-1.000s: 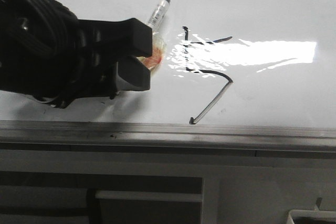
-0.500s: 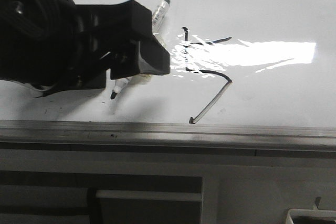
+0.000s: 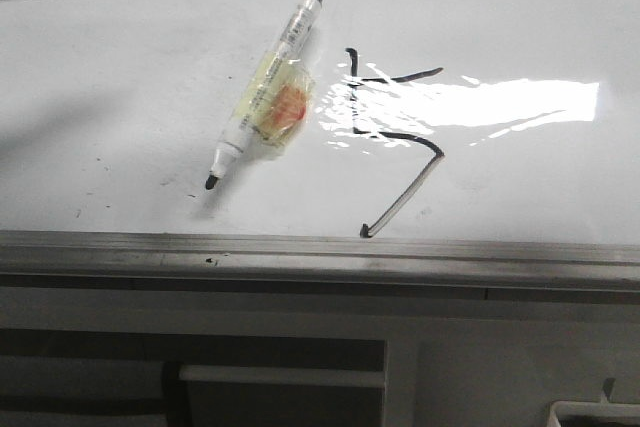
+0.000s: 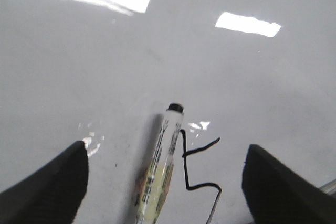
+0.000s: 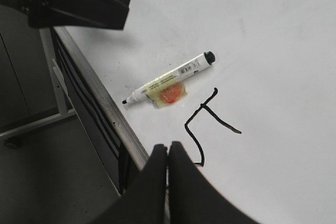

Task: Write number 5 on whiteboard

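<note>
Now, left end effector (image 4: 165, 182): released, its two dark fingers (image 4: 50, 184) spread wide at the lower corners of the left wrist view, holding nothing; the marker shows in the gap between them; in the front view only a dark scrap of the arm sits in the upper left corner.
Right end effector (image 5: 168, 169): clenched, its two dark fingers pressed together with nothing visible between them, at the lower middle of the right wrist view, over the rail edge of the board.
Marker (image 3: 262, 87): lying loose on the board, left of centre in the front view; slanted, black tip toward the lower left near the rail, dark back end toward the upper right; a clear wrap with an orange patch covers its middle.
Number 5 (image 3: 392, 137): thin black strokes at the centre of the front view, just right of the marker and apart from it; crooked top bar, short upright, then a long slanted tail that ends just above the rail; part of it is washed out by glare.
Whiteboard (image 3: 520, 27): glossy white, filling the upper part of the front view; a bright glare band at the right, faint dark specks near the marker tip.
Aluminium rail (image 3: 320, 252): grey, running across the frame below the board.
Grey panels (image 3: 480, 357): below the rail, lower part of the front view.
</note>
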Controlling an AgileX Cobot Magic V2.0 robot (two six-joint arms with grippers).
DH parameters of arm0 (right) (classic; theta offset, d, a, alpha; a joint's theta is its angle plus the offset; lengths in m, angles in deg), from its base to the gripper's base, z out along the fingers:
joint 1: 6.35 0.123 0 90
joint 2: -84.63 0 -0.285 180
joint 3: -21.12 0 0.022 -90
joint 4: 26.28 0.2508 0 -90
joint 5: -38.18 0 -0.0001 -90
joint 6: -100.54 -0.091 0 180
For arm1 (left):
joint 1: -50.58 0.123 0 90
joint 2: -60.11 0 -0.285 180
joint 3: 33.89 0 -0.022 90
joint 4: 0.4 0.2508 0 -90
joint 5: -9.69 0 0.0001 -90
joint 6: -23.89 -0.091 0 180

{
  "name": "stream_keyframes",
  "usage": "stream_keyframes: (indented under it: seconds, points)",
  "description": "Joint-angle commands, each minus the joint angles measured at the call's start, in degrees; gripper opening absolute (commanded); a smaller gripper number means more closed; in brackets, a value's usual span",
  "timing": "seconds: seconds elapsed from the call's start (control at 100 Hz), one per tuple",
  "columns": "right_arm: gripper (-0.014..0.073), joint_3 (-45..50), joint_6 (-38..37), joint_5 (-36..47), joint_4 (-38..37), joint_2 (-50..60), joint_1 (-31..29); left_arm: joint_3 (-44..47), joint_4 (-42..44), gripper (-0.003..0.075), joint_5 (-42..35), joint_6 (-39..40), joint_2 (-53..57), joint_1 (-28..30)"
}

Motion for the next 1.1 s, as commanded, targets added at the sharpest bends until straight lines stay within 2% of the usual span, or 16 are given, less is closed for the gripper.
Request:
stream_keyframes:
  seconds: [0.0,0.06,0.19,0.27,0.37,0.45,0.7,1.09]
  points:
    - [-0.0043,-1.53,0.13,3.39,0.56,1.71,-0.31,-1.01,0.36,0.0405,-2.76,-8.26,5.38,0.02]
    - [-0.0042,-1.53,0.13,2.99,-0.6,3.19,-0.31,-0.3,0.36,0.0325,-2.52,-12.53,8.78,0.02]
    - [-0.0042,-0.26,-0.23,2.45,-4.46,9.16,-0.31,1.93,0.36,0.0092,0.28,-21.54,17.57,0.13]
    - [-0.0042,2.06,-5.9,2.35,-9.54,13.82,-0.44,4.31,0.36,-0.0023,0.73,-23.47,22.18,0.13]
    - [-0.0042,6.16,-16.07,0.44,-19.29,19.98,-0.8,7.88,0.36,-0.002,0.73,-23.76,27.09,0.13]
    - [-0.0042,9.59,-19.67,-2.62,-23.79,25.33,-0.8,10.93,-0.71,-0.002,0.73,-23.76,30.4,0.13]
    - [-0.0043,13.31,-19.67,-9.2,-23.83,35.7,-0.8,16.82,-1.42,-0.002,1.54,-23.76,34.39,0.13]
    - [-0.0043,13.63,-19.67,-9.87,-23.71,36.21,-0.8,16.93,-1.42,-0.002,2.19,-23.76,34.39,0.13]
